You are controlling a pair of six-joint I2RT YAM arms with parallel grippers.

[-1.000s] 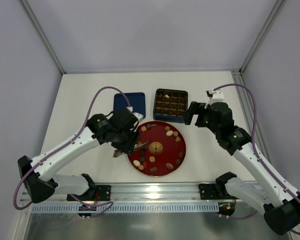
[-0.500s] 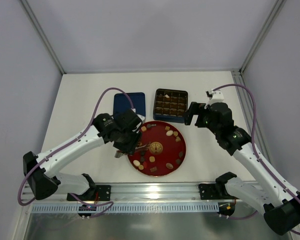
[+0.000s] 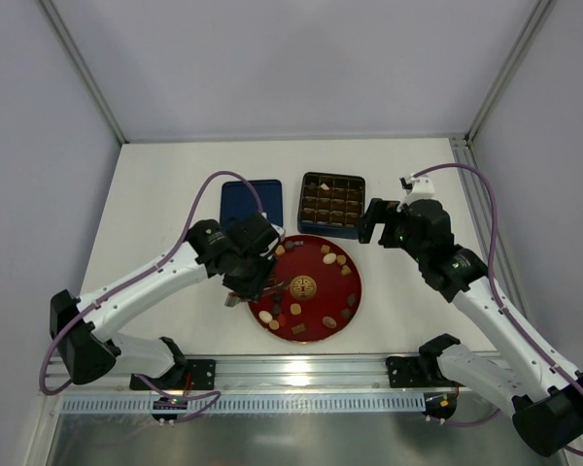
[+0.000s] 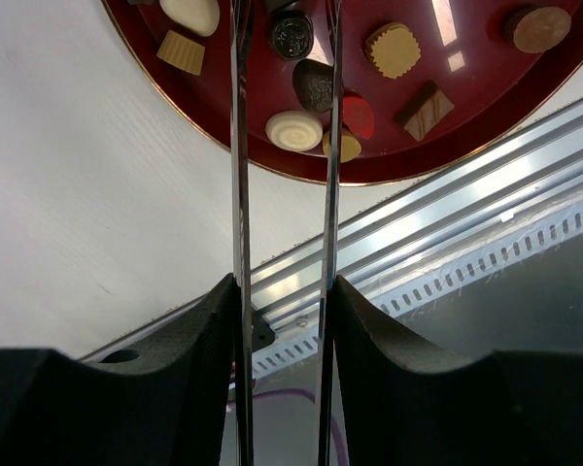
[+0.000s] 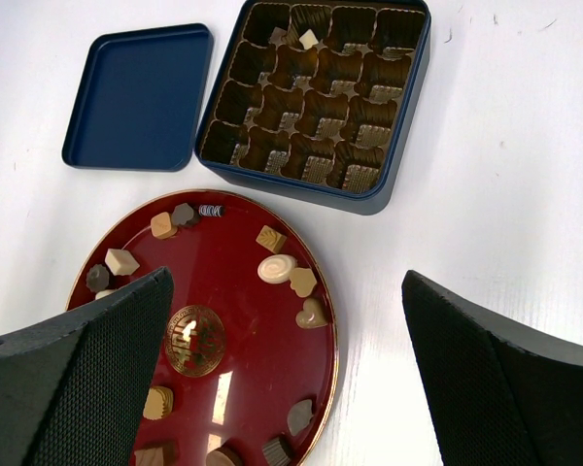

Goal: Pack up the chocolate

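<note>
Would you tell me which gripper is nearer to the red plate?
Left. The left gripper hangs over the left side of the plate; the right gripper is off its far-right rim, beside the tin.

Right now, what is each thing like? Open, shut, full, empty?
Box: open, almost all cells empty.
Lid: off, lying inside up beside the box.
Plate: holds scattered chocolates.
Left gripper: partly open, over the plate.
Right gripper: wide open, holding nothing.

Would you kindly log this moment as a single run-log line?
left gripper: open, straddling dark round chocolate on red plate | right gripper: open, empty | tin: mostly unfilled
</note>
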